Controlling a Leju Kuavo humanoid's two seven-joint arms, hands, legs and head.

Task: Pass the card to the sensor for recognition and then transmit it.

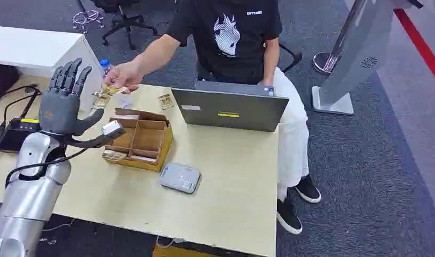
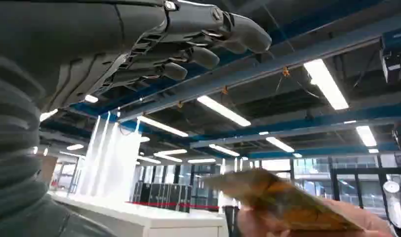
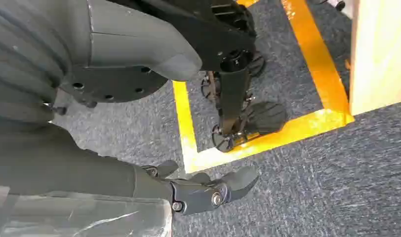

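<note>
A: Pale wood table (image 1: 226,182); where is the card (image 1: 109,91)?
B: Pinched in a person's hand (image 1: 124,76) over the far left edge, just beyond the left hand (image 1: 62,104), apart from it.
A: Its fingers (image 1: 70,75)?
B: Raised and spread, holding nothing. The right hand (image 3: 208,190) hangs over grey carpet, fingers loose, nothing in them.
A: Open room?
B: Bare top lies between the wooden organizer (image 1: 140,139), the grey sensor (image 1: 180,177) and the near edge; the laptop (image 1: 229,108) closes the far side.

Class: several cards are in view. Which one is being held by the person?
The yellowish card pinched in the person's hand, beyond the raised left hand; the others lie on the table or in the wooden box.
</note>
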